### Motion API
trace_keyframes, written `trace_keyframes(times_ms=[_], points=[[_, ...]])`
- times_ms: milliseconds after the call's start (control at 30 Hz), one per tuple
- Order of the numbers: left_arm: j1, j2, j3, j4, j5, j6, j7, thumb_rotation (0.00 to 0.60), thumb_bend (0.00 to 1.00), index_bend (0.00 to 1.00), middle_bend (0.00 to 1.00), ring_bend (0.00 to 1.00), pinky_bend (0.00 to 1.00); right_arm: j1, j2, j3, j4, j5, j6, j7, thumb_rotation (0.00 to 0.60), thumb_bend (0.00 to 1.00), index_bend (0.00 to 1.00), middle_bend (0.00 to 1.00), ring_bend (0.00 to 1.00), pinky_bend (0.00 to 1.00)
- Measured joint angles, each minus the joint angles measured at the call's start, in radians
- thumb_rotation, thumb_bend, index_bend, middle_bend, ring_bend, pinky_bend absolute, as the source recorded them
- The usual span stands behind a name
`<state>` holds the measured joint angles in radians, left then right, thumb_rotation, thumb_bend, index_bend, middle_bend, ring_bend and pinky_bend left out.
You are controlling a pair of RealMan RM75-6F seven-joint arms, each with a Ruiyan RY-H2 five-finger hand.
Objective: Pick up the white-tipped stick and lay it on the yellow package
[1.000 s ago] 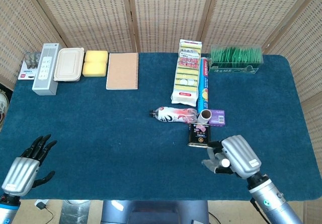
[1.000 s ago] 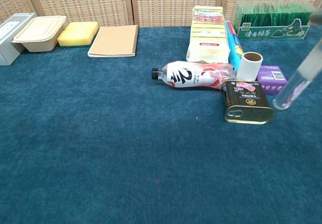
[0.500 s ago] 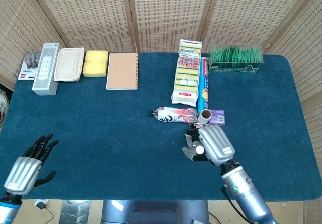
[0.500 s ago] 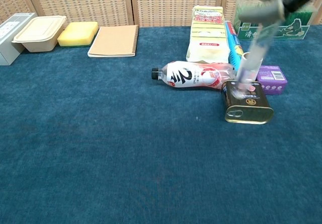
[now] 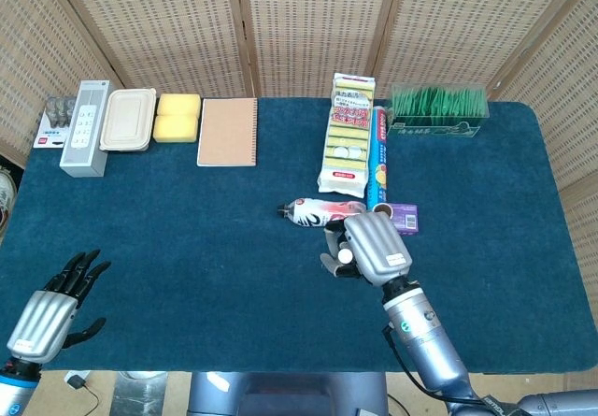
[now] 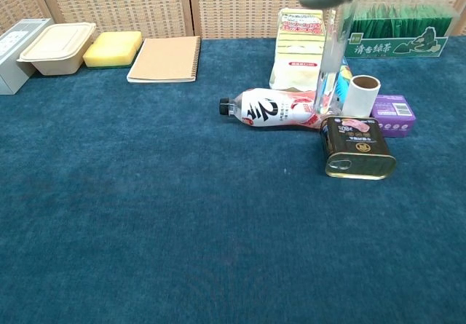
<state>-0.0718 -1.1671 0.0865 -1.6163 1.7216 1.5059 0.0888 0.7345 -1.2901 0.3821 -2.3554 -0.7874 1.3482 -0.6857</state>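
The right hand (image 5: 372, 248) holds its fingers clamped on the stick (image 6: 329, 54) (hanging near vertical), raised to clear the clutter short of the package (image 5: 348, 136).

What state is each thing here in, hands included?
White-tipped stick: held near upright by right hand.
Left hand: open, empty.
Clear plastic bottle: capped, lying down.
Brown spiral notebook: closed.
Beige lunch box: lid on.
Yellow package: flat, nothing on it.
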Motion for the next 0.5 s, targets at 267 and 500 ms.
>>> trace_keyframes(times_ms=[267,500], points=[[-0.001,-0.003,0.006,0.0,0.01,-0.003,0.004,0.6,0.2,0.1,0.04,0.03,0.28,0.012,0.033,0.015,0.002,0.068,0.035,-0.007,0.6,0.42,0.84,1.0,1.0,1.0],[-0.001,-0.003,0.011,-0.003,0.01,-0.009,0.045,0.599,0.2,0.1,0.04,0.03,0.28,0.003,0.073,0.108,0.007,0.054,0.065,0.056,0.6,0.42,0.84,1.0,1.0,1.0]])
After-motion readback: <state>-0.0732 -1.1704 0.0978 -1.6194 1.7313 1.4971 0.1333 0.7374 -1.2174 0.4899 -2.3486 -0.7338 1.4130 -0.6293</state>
